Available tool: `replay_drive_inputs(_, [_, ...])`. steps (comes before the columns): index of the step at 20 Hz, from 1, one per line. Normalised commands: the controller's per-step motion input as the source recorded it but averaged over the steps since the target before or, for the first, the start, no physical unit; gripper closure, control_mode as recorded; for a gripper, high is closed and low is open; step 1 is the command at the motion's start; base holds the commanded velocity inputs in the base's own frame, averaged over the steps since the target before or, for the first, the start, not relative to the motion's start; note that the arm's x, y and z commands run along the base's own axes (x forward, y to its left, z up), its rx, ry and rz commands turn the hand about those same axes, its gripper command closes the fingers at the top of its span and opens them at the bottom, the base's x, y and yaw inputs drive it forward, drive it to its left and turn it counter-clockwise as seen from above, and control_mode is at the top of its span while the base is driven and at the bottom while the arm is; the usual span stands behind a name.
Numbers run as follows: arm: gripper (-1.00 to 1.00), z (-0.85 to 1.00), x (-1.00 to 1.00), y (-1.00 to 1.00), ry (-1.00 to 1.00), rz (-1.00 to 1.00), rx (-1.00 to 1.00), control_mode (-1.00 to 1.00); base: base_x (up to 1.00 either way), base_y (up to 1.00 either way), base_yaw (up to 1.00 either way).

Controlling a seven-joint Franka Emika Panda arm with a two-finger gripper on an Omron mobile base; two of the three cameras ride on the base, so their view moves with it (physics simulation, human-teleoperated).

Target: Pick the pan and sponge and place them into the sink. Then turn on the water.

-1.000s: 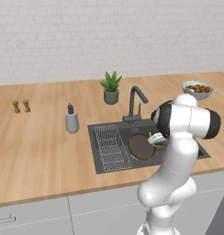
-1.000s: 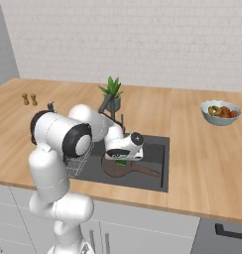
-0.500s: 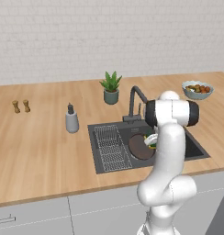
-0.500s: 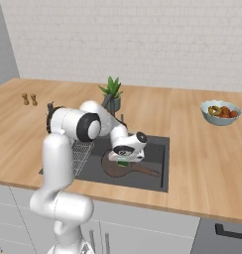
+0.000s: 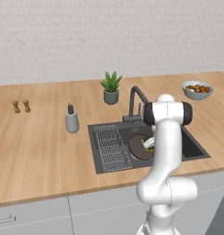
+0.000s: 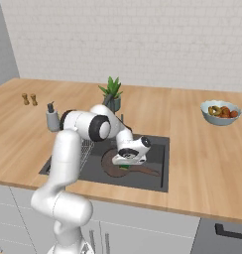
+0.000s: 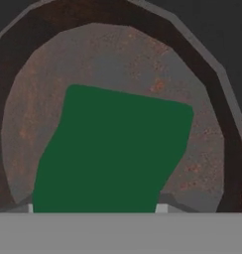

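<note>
Left base view: over the sink (image 5: 109, 158), sunk in the wooden worktop (image 5: 40, 151), your arm bends down so the claw (image 5: 149, 143) hangs above the pan (image 5: 137, 148); a bit of yellow and green, the sponge (image 5: 146, 143), peeks out at the wrist.
Pan, left view: it lies on the basin floor beside the wire rack (image 5: 111, 147), below the dark faucet (image 5: 137, 98).
Water: no stream shows at the spout, so by my reading the tap step is not yet done.
Right base view: the claw (image 6: 125, 165) sits low over the pan (image 6: 113, 166), whose handle (image 6: 145, 170) runs toward the sink's (image 6: 160, 186) near corner.
Hand view: the sponge's green face (image 7: 113, 154) lies close under the camera, with the rusty pan floor (image 7: 113, 64) all around it.
Claw state: the fingers stand partly spread at about the sponge's width; you cannot tell from these frames whether they pinch it or have let go.
Doing it well: release low so the sponge settles flat inside the pan, lift straight up, then keep the elbow clear of the faucet on your way to its lever.
</note>
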Motion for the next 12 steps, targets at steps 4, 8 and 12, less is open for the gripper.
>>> replay_drive_inputs(4, [-1.00,-0.03,0.00,0.00,0.01,0.00,0.00,-1.00,0.00,0.00,0.00])
replay_drive_inputs(8, [-1.00,0.27,-0.08,0.00,0.00,0.00,0.00,-1.00,0.00,0.00,0.00])
replay_drive_inputs(12, [-1.00,0.55,-0.21,0.00,-0.05,0.00,0.00,-1.00,0.00,0.00,0.00])
